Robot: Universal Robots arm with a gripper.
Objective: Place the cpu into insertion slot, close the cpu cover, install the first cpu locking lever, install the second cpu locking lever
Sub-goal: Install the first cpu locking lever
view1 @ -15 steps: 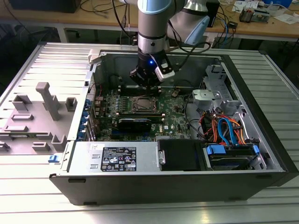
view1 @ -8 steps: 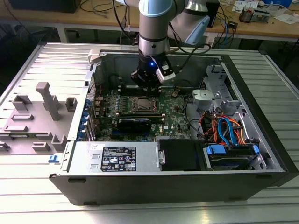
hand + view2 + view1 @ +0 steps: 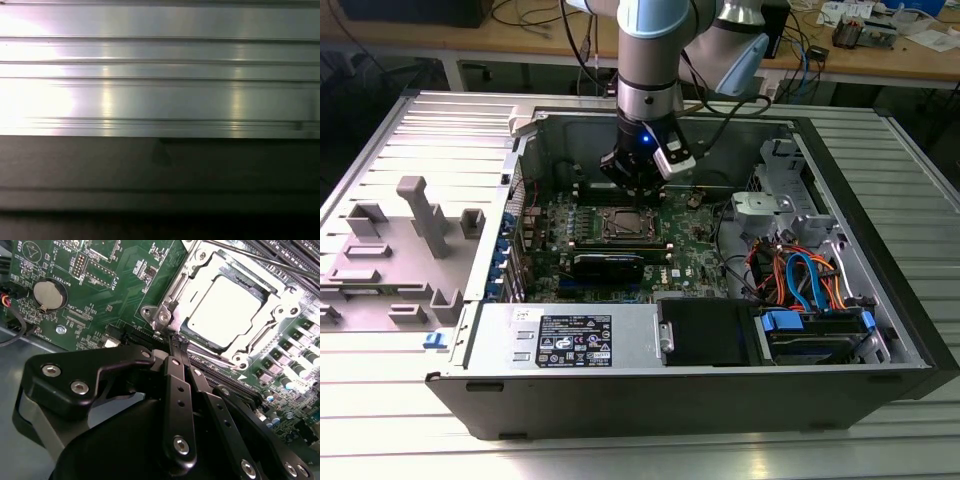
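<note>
Logged one open computer case point(image 3: 880, 200) lying flat on a ribbed aluminium table point(image 3: 380, 420), with the arm reaching down into it. Found the gripper point(image 3: 175, 342) low over the green circuit board point(image 3: 115, 295), black fingers point(image 3: 172, 385) drawn together to a narrow tip with no gap showing between them; could not tell whether anything thin was pinched there. Placed that tip just beside one corner of the cpu cover point(image 3: 177, 292), near a corner screw. Recorded the cpu point(image 3: 227, 310) lying flat in the insertion slot point(image 3: 196, 335), grey top showing through the cover's square window, silvery frame lying flat around it. Noted a thin metal lever rod point(image 3: 250, 256) along the side of the cover away from the gripper, beside the long black memory slots point(image 3: 295, 260). Listed also a round coin cell point(image 3: 49, 294) on the board. Entered from the exterior view a labelled metal box point(image 3: 570, 340) along the near side of the case, a bundle of orange and blue cables point(image 3: 800, 275) toward the exterior view's right, and grey moulded fixtures point(image 3: 420, 215) on the table at the exterior view's left. Saw in the first wrist view bright ribbed metal point(image 3: 160, 75) bordering a dark band point(image 3: 160, 170).
</note>
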